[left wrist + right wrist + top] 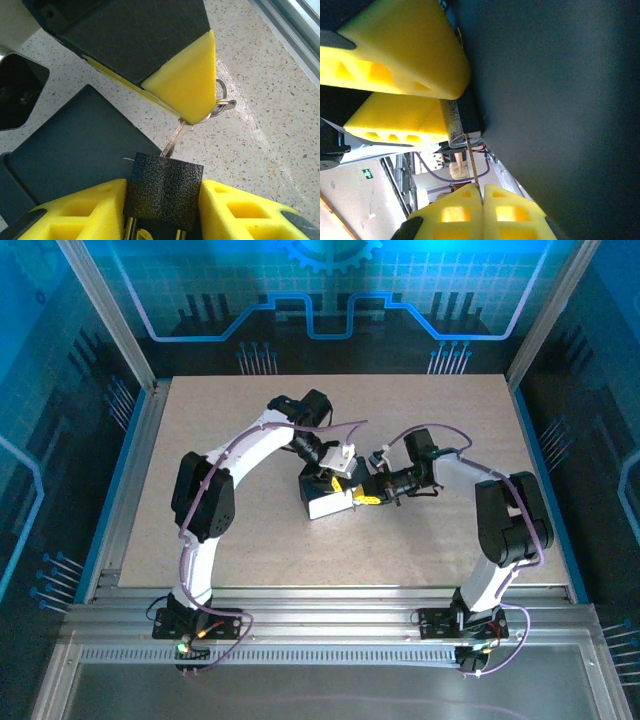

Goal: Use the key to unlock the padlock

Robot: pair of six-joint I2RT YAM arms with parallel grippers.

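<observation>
A: Holding anything in the left claw (162, 190)?
B: Yes. Partly spread, with yellow foam fingers (90, 205) pressed against both sides of a black, rough-textured padlock (165, 172). Gripped squarely, lock body filling the gap.
A: And in the right claw (482, 190)?
B: Pinched fully closed on the key (174, 141). Seen from the right wrist as a thin pale sliver rising from between two touching yellow pads (450, 212).
A: Where exactly, that key?
B: Between the two claws, above the middle of the desk (270, 130). Slanted down from the right claw's yellow pad, head buried in the foam, pale metal tip meeting the facing end of the padlock. Cannot tell whether inside the keyhole or merely touching.
A: Anything hanging off it?
B: A small metal split ring (223, 103), poking out beside the pad.
A: Anything else close by?
B: A dark blue tin (70, 150), lying flat on the speckled desk, just beside the padlock. Viewed from above, dark on top with a pale side wall, sitting near the desk's centre where both arms reach in and meet.
</observation>
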